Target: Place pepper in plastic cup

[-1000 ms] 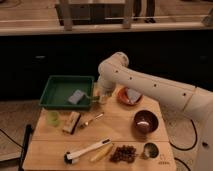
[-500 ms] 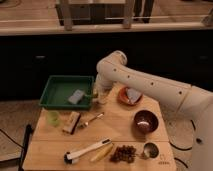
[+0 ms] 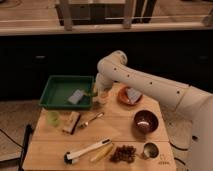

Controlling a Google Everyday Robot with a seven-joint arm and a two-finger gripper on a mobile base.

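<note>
End effector (image 3: 99,90) above plastic cup (image 3: 103,97)

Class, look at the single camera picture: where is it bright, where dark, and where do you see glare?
Camera view: the wooden table is warmly lit, while the background behind it is nearly black; the white arm catches most light; the dark bowl and small metal cup show shiny highlights; the gripper sits at the green tray edge over the plastic cup, softly blurred.

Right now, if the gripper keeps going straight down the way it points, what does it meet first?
Most likely the plastic cup: the gripper hangs right over it beside the green tray, pointing down. Depth is uncertain from this view.
</note>
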